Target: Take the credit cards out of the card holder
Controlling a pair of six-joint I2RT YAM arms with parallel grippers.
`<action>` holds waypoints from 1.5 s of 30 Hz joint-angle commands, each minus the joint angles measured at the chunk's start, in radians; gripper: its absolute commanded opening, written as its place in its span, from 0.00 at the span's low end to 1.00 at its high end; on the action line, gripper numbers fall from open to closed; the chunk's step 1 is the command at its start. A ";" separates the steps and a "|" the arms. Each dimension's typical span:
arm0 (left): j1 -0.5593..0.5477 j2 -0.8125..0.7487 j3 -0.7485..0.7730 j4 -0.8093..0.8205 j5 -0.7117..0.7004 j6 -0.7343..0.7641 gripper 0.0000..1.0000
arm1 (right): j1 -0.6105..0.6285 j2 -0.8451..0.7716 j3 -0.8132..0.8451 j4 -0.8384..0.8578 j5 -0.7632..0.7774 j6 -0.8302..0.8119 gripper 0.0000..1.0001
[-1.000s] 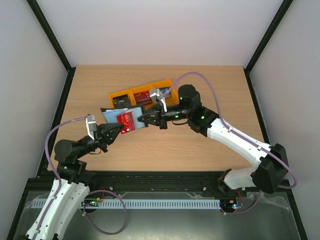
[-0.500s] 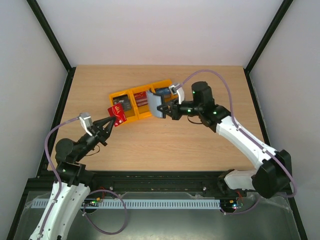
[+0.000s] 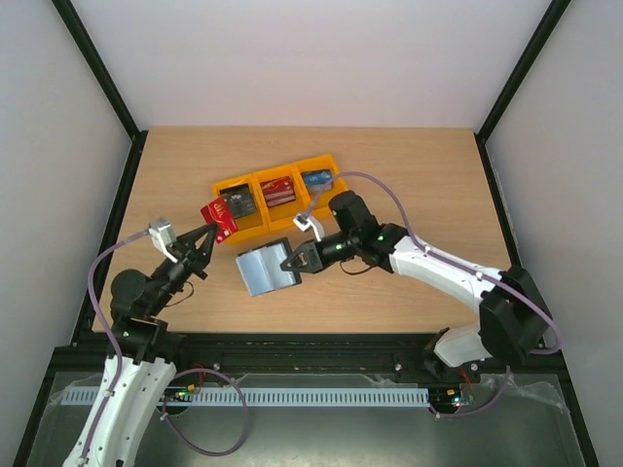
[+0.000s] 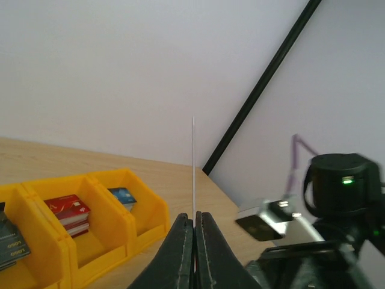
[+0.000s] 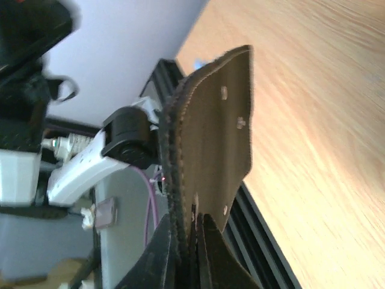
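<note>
My left gripper [image 3: 205, 234] is shut on a red credit card [image 3: 217, 218], held in the air just left of the yellow bins. In the left wrist view that card [image 4: 193, 162] shows edge-on as a thin line rising from my shut left gripper [image 4: 194, 224]. My right gripper [image 3: 295, 257] is shut on one edge of the card holder [image 3: 263, 269], which hangs open with its blue-grey inside facing up, over the near middle of the table. In the right wrist view the card holder [image 5: 213, 132] fills the centre above my right gripper [image 5: 192, 232]. I see no cards in its pockets.
Three joined yellow bins [image 3: 255, 226] stand behind the grippers, holding dark grey cards [image 3: 237, 204], red cards [image 3: 278, 191] and blue cards [image 3: 316, 178]. The black frame rail [image 3: 311, 342] runs along the table's near edge, close below the holder.
My right gripper swung the card holder from beside the bins down and left toward the near edge. The left gripper drew the red card out of the holder and back to the left.
</note>
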 commanded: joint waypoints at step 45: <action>0.019 -0.047 -0.019 -0.059 0.070 -0.009 0.88 | -0.044 0.142 0.227 0.374 0.400 0.351 0.02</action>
